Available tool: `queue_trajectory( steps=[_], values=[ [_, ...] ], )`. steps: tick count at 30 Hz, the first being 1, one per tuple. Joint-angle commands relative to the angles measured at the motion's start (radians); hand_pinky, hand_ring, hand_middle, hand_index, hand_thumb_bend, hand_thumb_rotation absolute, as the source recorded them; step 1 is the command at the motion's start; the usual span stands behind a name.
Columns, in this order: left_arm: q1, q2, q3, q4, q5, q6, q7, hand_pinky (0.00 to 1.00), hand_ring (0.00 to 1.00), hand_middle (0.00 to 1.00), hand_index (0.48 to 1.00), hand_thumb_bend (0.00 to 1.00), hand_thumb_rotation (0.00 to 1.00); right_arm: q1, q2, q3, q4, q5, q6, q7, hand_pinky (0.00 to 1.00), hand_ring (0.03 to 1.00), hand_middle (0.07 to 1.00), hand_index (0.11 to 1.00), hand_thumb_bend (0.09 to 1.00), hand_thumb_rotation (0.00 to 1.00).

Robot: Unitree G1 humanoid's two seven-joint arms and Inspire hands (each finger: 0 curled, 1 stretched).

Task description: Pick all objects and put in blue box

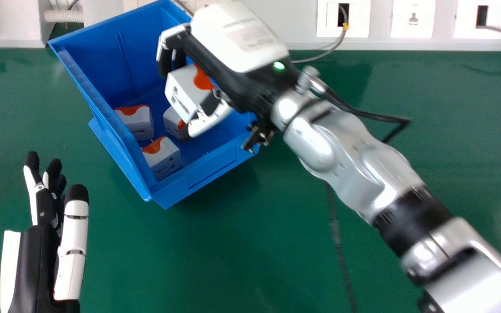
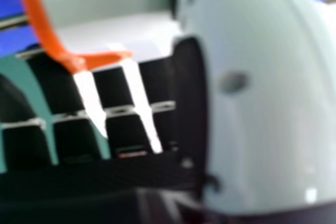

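Three blocks (image 1: 164, 161) in the blue box (image 1: 207, 169), one more in our fingers
Nearest us, around 8 o'clock, our left hand (image 1: 37, 261) has its fingers straight and loosely spread; at 10 sits the box, those three toward its own 6 o'clock, and over it, at 11, our right hand (image 1: 228, 74) is pinching the white-and-orange block (image 1: 182, 94) between thumb and fingers, with a white socket (image 1: 412, 19) way back around 2

From my end I can't read any text, sign or number, just 1 patch of faint print (image 1: 252, 34) on the right hand's (image 1: 233, 78) white back, too indistinct for me to make out.
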Motion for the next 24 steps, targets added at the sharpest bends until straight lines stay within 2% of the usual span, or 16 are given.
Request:
queue_trajectory(
  steps=[1, 2, 3, 6, 8, 13, 14, 19, 22, 24],
  values=[
    [0.011, -0.005, -0.009, -0.028, -0.016, -0.023, -0.004, 1.00, 1.00, 1.00, 1.000, 0.32, 0.94, -0.120, 0.043, 0.016, 0.079, -0.002, 0.002, -0.038, 0.24, 0.381, 0.505, 0.542, 0.503, 0.00],
    [0.013, -0.004, -0.012, -0.025, -0.025, -0.031, -0.010, 1.00, 1.00, 1.00, 1.000, 0.30, 0.93, -0.147, 0.058, 0.022, 0.125, 0.002, 0.007, -0.048, 0.27, 0.409, 0.506, 0.535, 0.499, 0.00],
    [0.015, -0.004, -0.013, -0.024, -0.026, -0.034, -0.012, 1.00, 1.00, 1.00, 1.000, 0.30, 0.92, -0.173, 0.074, 0.029, 0.169, 0.004, 0.016, -0.055, 0.28, 0.423, 0.505, 0.534, 0.496, 0.00],
    [0.020, -0.006, -0.017, -0.021, -0.014, -0.043, -0.006, 1.00, 1.00, 1.00, 1.000, 0.29, 0.91, -0.233, 0.112, 0.066, 0.272, -0.011, 0.043, -0.084, 0.29, 0.436, 0.545, 0.525, 0.489, 0.00],
    [0.027, -0.009, -0.022, -0.024, -0.008, -0.044, -0.003, 1.00, 1.00, 1.00, 1.000, 0.29, 0.91, -0.247, 0.138, 0.062, 0.306, 0.007, 0.049, -0.092, 0.29, 0.439, 0.554, 0.517, 0.488, 0.00],
    [0.030, -0.013, -0.034, -0.023, -0.002, -0.051, 0.000, 1.00, 1.00, 1.00, 1.000, 0.28, 0.91, -0.275, 0.175, 0.067, 0.344, 0.024, 0.068, -0.085, 0.30, 0.443, 0.549, 0.502, 0.491, 0.00],
    [0.031, -0.015, -0.036, -0.023, -0.006, -0.051, -0.001, 1.00, 1.00, 1.00, 1.000, 0.28, 0.91, -0.278, 0.182, 0.064, 0.347, 0.029, 0.073, -0.087, 0.30, 0.446, 0.552, 0.499, 0.491, 0.00],
    [0.043, -0.033, -0.047, -0.034, -0.007, -0.042, 0.007, 1.00, 1.00, 1.00, 1.000, 0.31, 0.90, -0.289, 0.192, 0.040, 0.361, 0.070, 0.058, -0.046, 0.32, 0.470, 0.590, 0.508, 0.484, 0.00],
    [0.049, -0.040, -0.049, -0.036, -0.001, -0.037, 0.014, 1.00, 1.00, 1.00, 1.000, 0.33, 0.90, -0.283, 0.190, 0.020, 0.362, 0.112, 0.045, -0.011, 0.32, 0.475, 0.581, 0.508, 0.485, 0.00],
    [0.049, -0.040, -0.053, -0.033, 0.005, -0.041, 0.018, 1.00, 1.00, 1.00, 1.000, 0.32, 0.89, -0.276, 0.178, 0.042, 0.358, 0.099, 0.037, -0.016, 0.39, 0.538, 0.639, 0.499, 0.492, 0.09]
  ],
)
